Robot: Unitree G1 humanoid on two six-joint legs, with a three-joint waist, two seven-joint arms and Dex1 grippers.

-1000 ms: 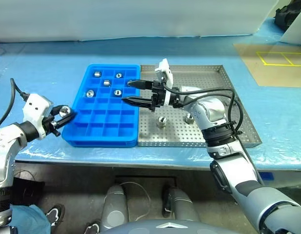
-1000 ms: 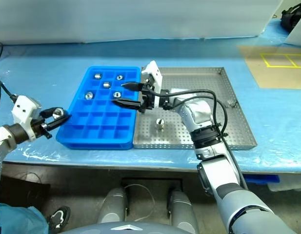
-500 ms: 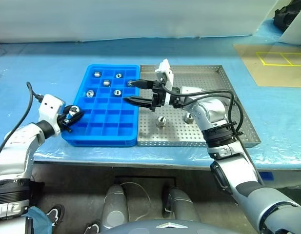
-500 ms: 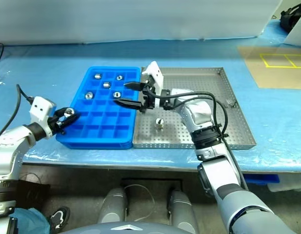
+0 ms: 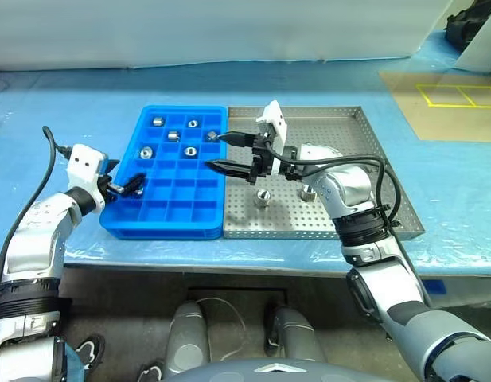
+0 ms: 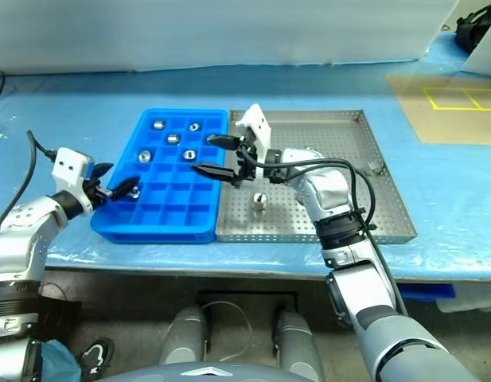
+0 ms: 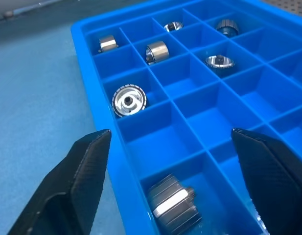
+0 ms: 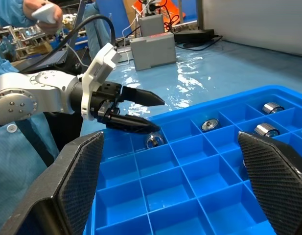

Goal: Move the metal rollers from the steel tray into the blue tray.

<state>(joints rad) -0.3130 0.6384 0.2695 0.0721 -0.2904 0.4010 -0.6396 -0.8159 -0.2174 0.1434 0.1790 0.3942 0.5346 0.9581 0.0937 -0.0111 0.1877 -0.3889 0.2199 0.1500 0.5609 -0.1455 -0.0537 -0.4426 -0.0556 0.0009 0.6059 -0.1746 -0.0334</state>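
Observation:
The blue tray point(image 5: 181, 109) lies left of the steel tray point(image 5: 348, 127), their sides touching. Several metal rollers sit in the blue tray's far compartments, such as one roller point(image 5: 174, 135). My left gripper point(image 5: 132, 185) hangs open over the tray's left edge. A roller point(image 7: 173, 208) lies loose in the compartment under it, also seen from the right wrist point(image 8: 153, 142). My right gripper point(image 5: 213, 150) is open and empty above the seam between the trays. At least three rollers point(image 5: 263, 197) point(image 5: 307, 192) rest on the steel tray.
Both trays stand on a table under blue sheeting, close to its front edge point(image 5: 245, 259). A brown board with yellow tape point(image 5: 444, 103) lies at the far right. A person in blue clothing point(image 8: 13, 14) is on the near side of the table, to my left.
My left gripper moved in over the blue tray's left edge and opened. The roller it held now lies in a compartment. The right gripper stayed where it was.

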